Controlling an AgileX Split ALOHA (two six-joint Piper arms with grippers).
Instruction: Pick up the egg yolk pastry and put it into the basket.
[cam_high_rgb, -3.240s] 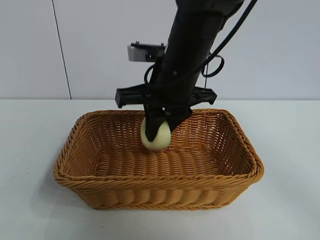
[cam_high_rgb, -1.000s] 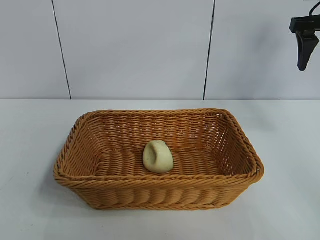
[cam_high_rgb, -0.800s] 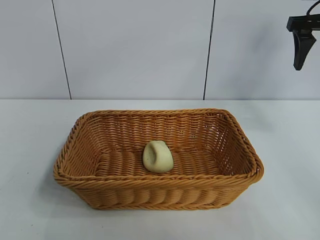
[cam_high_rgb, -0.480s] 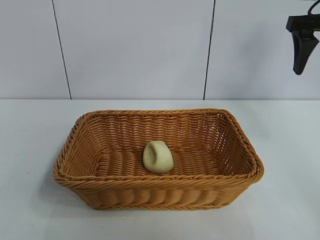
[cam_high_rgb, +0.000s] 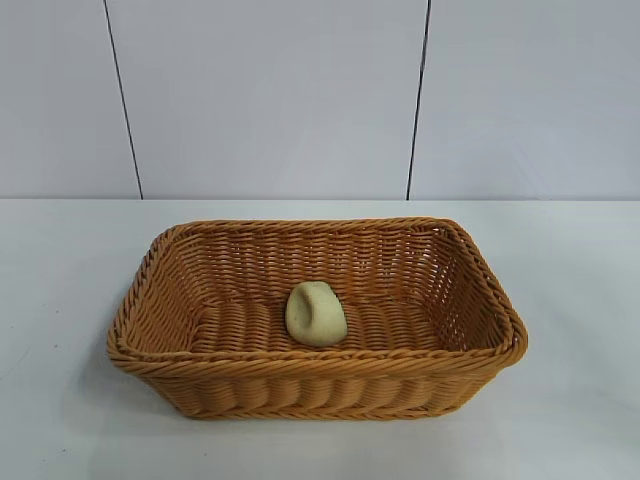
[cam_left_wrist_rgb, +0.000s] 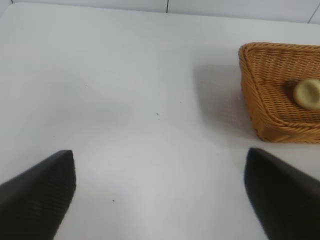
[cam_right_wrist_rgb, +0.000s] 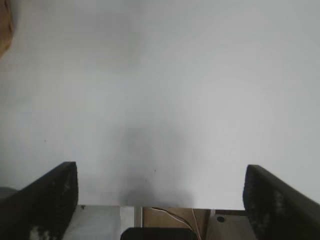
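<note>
The pale cream-yellow egg yolk pastry (cam_high_rgb: 316, 314) lies on the floor of the orange-brown wicker basket (cam_high_rgb: 320, 365), near its middle. It also shows in the left wrist view (cam_left_wrist_rgb: 307, 93) inside the basket (cam_left_wrist_rgb: 260, 90). No gripper shows in the exterior view. My left gripper (cam_left_wrist_rgb: 160, 172) is open and empty over the bare white table, well away from the basket. My right gripper (cam_right_wrist_rgb: 161, 182) is open and empty over the table near its edge, with a sliver of the basket (cam_right_wrist_rgb: 5, 25) far off.
The white table (cam_high_rgb: 80, 260) surrounds the basket. A grey panelled wall (cam_high_rgb: 270, 100) stands behind. In the right wrist view the table edge (cam_right_wrist_rgb: 165, 206) shows with a wooden surface and a wire below it.
The right gripper, seen at the top right of the exterior view before, has moved out of that view. The pastry and the basket have not moved.
</note>
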